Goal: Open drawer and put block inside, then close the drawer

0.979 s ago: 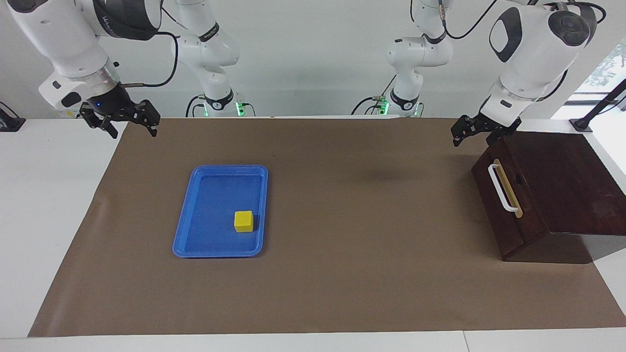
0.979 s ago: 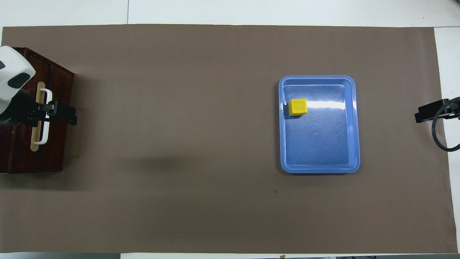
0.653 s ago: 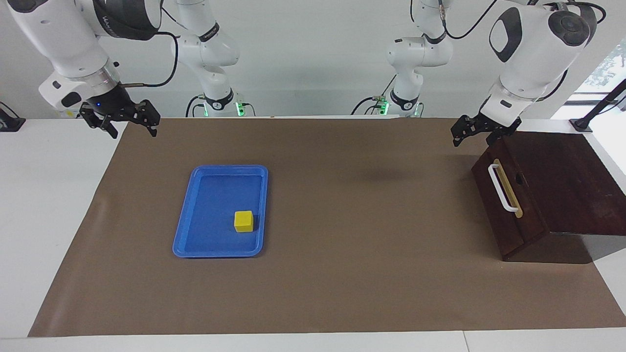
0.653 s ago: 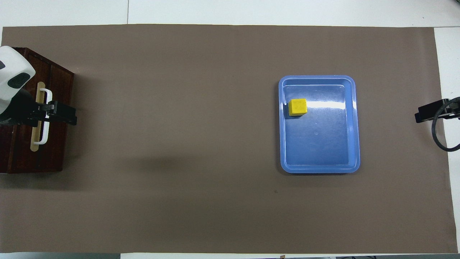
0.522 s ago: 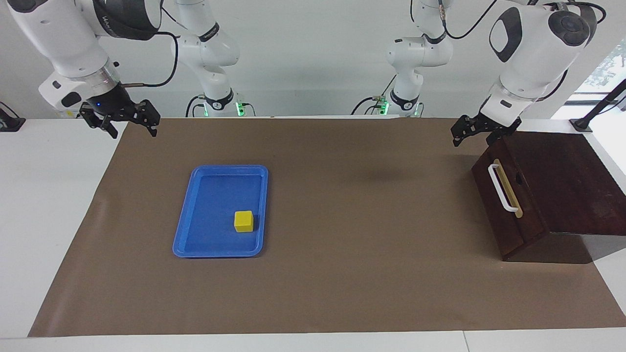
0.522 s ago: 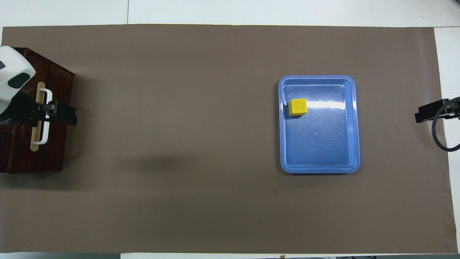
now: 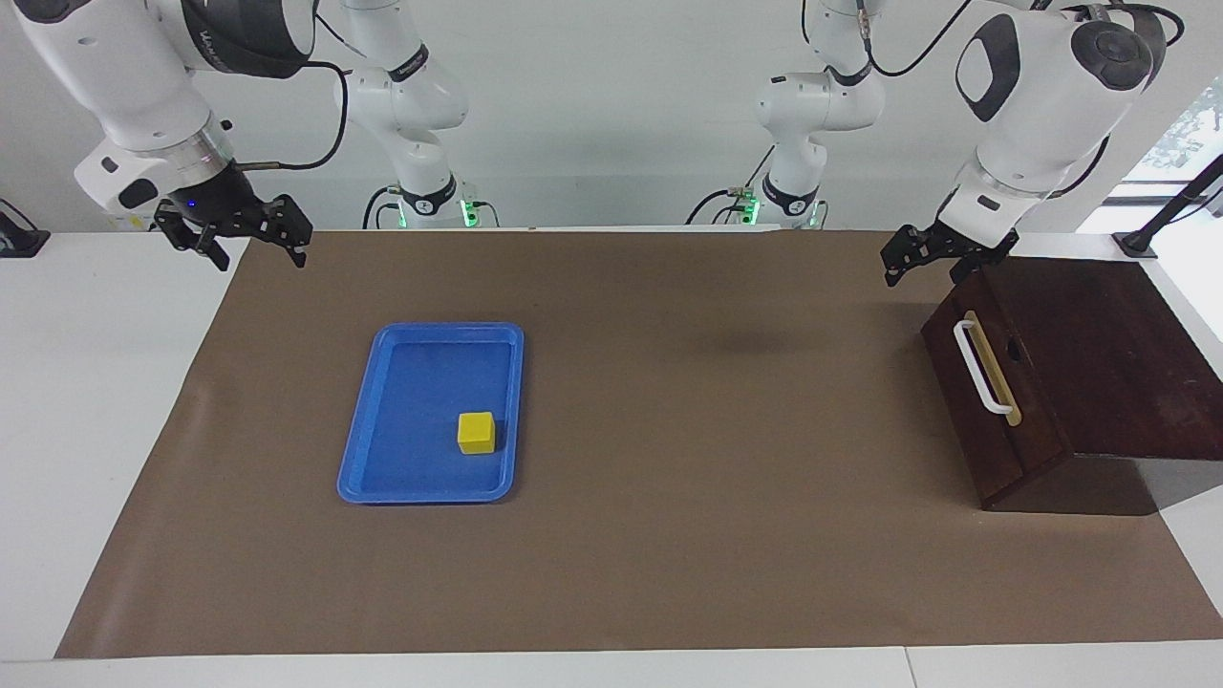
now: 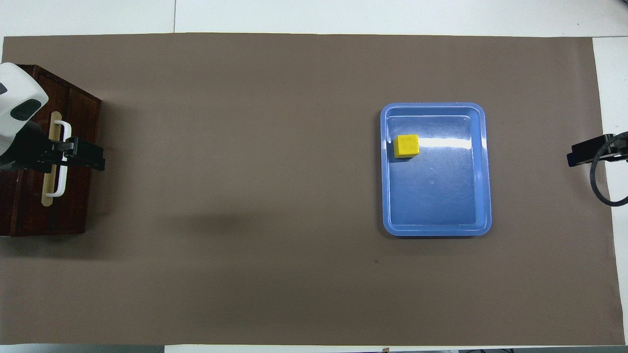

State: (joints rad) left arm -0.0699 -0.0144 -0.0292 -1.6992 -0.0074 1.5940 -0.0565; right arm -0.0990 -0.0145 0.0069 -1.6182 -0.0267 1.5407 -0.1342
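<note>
The dark brown drawer (image 7: 994, 401) is shut in its wooden box (image 7: 1108, 354) at the left arm's end of the table, its white handle (image 7: 978, 368) on a tan strip. The drawer also shows in the overhead view (image 8: 73, 196). The yellow block (image 7: 476, 432) sits in the blue tray (image 7: 430, 330); both also show in the overhead view, the block (image 8: 406, 146) and the tray (image 8: 431, 105). My left gripper (image 7: 923, 273) hangs open and empty in the air over the box's front top edge, above the handle (image 8: 63, 157). My right gripper (image 7: 256, 250) waits open and empty over the mat's edge at the right arm's end.
A brown mat (image 7: 669, 430) covers most of the white table (image 7: 96, 382). The box's top is flat and juts out past the mat at the left arm's end. A black clamp base (image 7: 1137, 244) stands on the table beside the box.
</note>
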